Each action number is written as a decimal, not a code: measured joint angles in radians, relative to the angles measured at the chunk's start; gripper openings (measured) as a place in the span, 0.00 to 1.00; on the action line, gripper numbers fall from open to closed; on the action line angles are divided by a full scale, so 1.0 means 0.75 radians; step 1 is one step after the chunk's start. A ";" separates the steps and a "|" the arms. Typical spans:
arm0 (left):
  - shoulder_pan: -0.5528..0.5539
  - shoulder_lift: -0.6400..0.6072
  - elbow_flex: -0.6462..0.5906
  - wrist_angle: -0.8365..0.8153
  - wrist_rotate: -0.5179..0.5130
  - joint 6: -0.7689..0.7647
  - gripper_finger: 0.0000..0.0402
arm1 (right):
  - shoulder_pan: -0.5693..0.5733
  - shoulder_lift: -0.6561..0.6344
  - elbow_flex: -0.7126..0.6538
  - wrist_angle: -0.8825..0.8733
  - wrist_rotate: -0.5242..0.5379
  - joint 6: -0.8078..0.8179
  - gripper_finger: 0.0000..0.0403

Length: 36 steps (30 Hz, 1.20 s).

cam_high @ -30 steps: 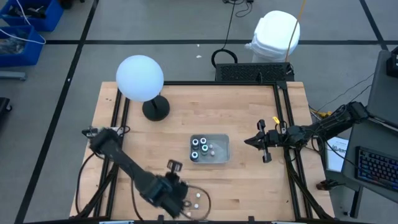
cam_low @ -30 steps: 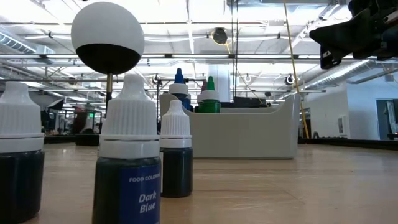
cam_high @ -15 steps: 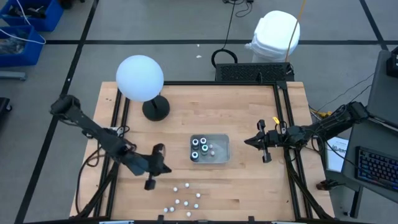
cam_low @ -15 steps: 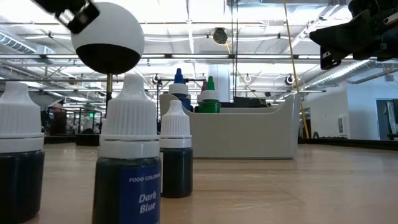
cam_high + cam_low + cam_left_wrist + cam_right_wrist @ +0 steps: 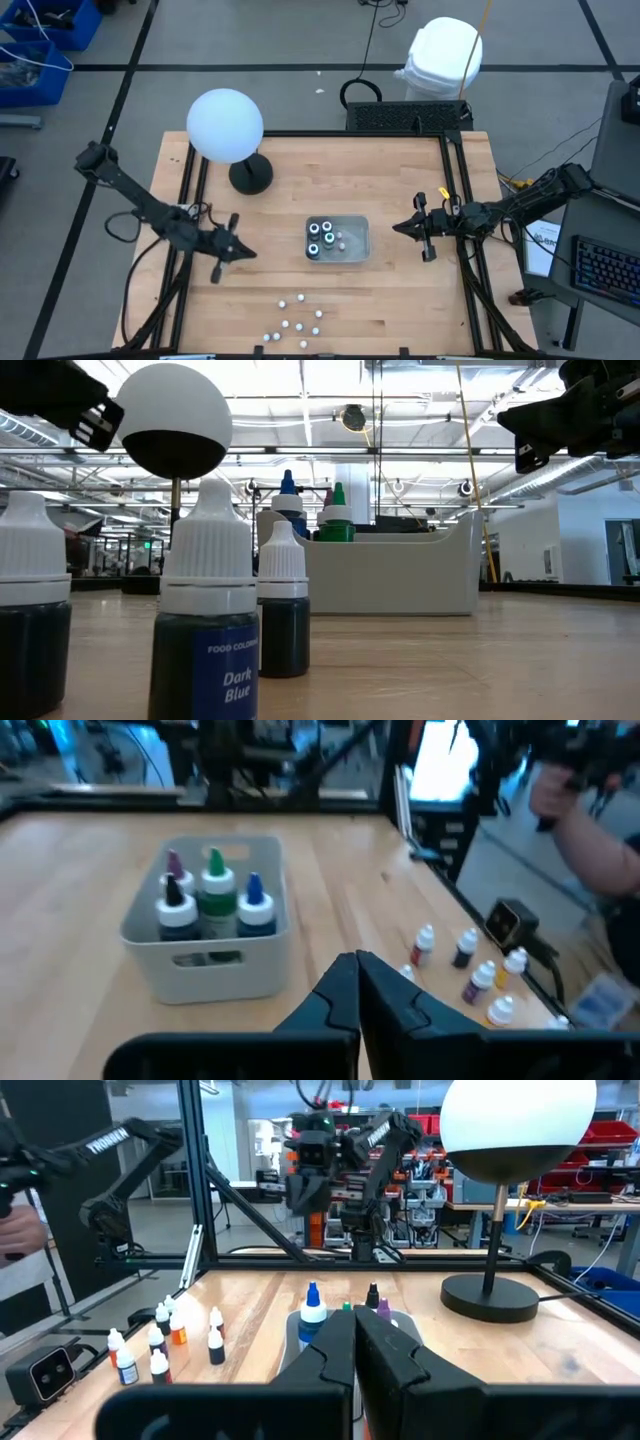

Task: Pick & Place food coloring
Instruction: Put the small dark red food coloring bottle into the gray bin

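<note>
While both my grippers hang clenched and empty, left gripper beside the tray, right gripper on its far side, stock stands thus: four larger bottles in the tray; small bottles loose near the front edge. Risk: a low pass topples them, perhaps off the wooden table. Globe lamp behind; workshop beyond.

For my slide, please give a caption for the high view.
Both shut grippers, left gripper and right gripper, flank the tray; small food coloring bottles stand loose.
</note>
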 joint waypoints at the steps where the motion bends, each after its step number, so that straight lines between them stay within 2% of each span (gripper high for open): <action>1: 0.009 -0.042 -0.038 0.037 -0.001 0.008 0.01 | 0.000 0.000 0.000 0.000 0.000 0.000 0.00; 7: 0.055 -0.171 -0.226 0.333 -0.024 0.086 0.01 | 0.000 -0.001 0.000 0.006 0.002 -0.009 0.00; 13: 0.077 -0.160 -0.244 0.365 -0.054 0.120 0.02 | 0.003 0.002 0.008 0.003 -0.013 0.024 0.00; 18: 0.077 -0.160 -0.244 0.345 -0.070 0.120 0.03 | 0.069 0.073 0.109 -0.080 -0.112 0.058 0.00; 20: 0.077 -0.160 -0.244 0.313 -0.072 0.115 0.02 | 0.127 0.162 0.195 -0.103 -0.096 0.086 0.00; 25: 0.077 -0.139 -0.244 0.228 -0.175 0.036 0.01 | 0.272 0.517 0.443 -0.108 0.126 0.048 0.00; 30: 0.077 -0.061 -0.244 0.217 -0.364 -0.011 0.03 | 0.316 0.925 0.802 -0.271 0.119 0.094 0.00; 36: 0.077 0.056 -0.244 0.215 -0.371 -0.150 0.01 | 0.314 1.353 1.270 -0.471 0.097 0.101 0.00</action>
